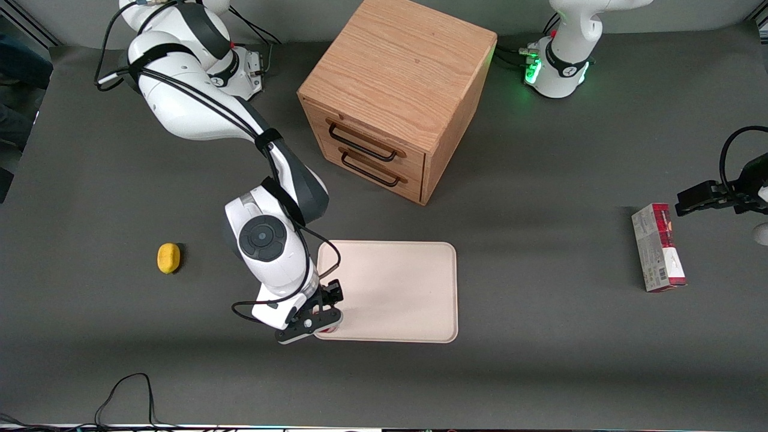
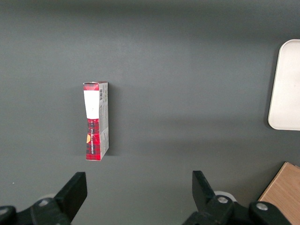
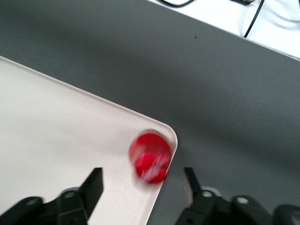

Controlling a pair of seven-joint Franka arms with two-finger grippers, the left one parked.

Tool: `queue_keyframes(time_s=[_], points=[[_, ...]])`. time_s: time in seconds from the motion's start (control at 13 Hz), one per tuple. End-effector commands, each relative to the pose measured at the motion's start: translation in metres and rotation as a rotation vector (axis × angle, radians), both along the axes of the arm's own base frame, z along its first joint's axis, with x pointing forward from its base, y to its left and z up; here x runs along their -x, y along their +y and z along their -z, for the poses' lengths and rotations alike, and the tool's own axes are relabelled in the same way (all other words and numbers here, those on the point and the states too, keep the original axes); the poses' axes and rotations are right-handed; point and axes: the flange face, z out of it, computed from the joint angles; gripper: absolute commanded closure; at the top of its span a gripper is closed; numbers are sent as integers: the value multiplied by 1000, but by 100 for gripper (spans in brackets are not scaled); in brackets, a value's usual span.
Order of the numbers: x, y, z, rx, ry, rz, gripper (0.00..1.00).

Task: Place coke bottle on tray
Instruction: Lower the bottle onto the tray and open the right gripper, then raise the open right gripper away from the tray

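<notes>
The coke bottle (image 3: 150, 157), red and seen from above, blurred, is in a corner of the cream-white tray (image 3: 70, 122), close to the rim. My right gripper (image 3: 142, 172) is open above it, one finger over the tray and one over the table, and neither touches the bottle. In the front view the gripper (image 1: 318, 315) hangs over the tray (image 1: 396, 288) at its near corner toward the working arm's end. It hides the bottle (image 1: 329, 328) except for a red sliver.
A wooden drawer cabinet (image 1: 396, 96) stands farther from the front camera than the tray. A yellow lemon-like object (image 1: 168, 258) lies toward the working arm's end. A red-and-grey carton (image 1: 658, 247) lies toward the parked arm's end and also shows in the left wrist view (image 2: 96, 121).
</notes>
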Motion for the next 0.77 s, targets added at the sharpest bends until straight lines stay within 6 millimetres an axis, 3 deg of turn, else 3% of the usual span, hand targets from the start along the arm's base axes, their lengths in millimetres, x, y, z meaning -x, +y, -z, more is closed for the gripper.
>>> queue_keyframes(time_s=[0.0, 0.15, 0.31, 0.46, 0.54, 0.69], points=[[10, -8, -41, 27, 12, 28, 0], [23, -34, -90, -16, 86, 79, 0], [43, -79, -140, -33, 132, 162, 0], [71, -119, -172, -74, 201, 199, 0], [83, -150, -188, -75, 214, 207, 0], [117, -204, -202, -53, 231, 218, 0]])
